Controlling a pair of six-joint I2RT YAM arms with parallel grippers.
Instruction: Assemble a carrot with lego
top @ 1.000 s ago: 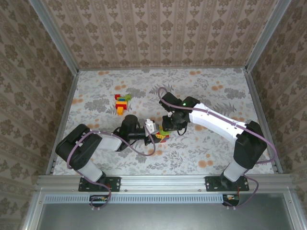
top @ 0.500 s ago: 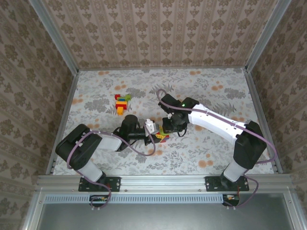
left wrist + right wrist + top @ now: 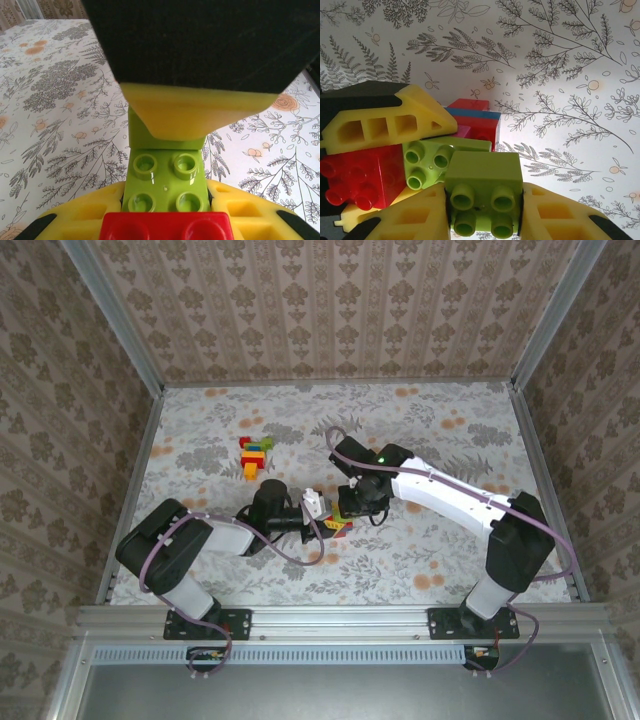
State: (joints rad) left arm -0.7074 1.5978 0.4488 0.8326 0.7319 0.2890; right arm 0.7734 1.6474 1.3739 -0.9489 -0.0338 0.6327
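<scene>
The lego pile (image 3: 254, 456) of spare bricks lies well apart, toward the far left of the flowered table (image 3: 450, 550). The piece under construction is at mid-table, where the two grippers meet nose to nose. The left gripper (image 3: 167, 195) is clamped tight on a lime-green brick (image 3: 167, 185) with a red brick (image 3: 167, 227) seated against it. It holds them low and sideways, likely to serve as a steady anvil. The right gripper (image 3: 485, 202) is likewise closed, pinching a second green brick (image 3: 482, 172) by its sides, so studs and underside are free to mate. In the right wrist view this brick sits just beside the lime-green one, touching or nearly so; whether they are pressed home I cannot tell. A red, blue and magenta stack (image 3: 472, 120) shows just behind them — part of the held assembly or resting on the cloth, unclear. My reading: the greens are being joined as the carrot's leafy top, and the orange body is not yet built.
</scene>
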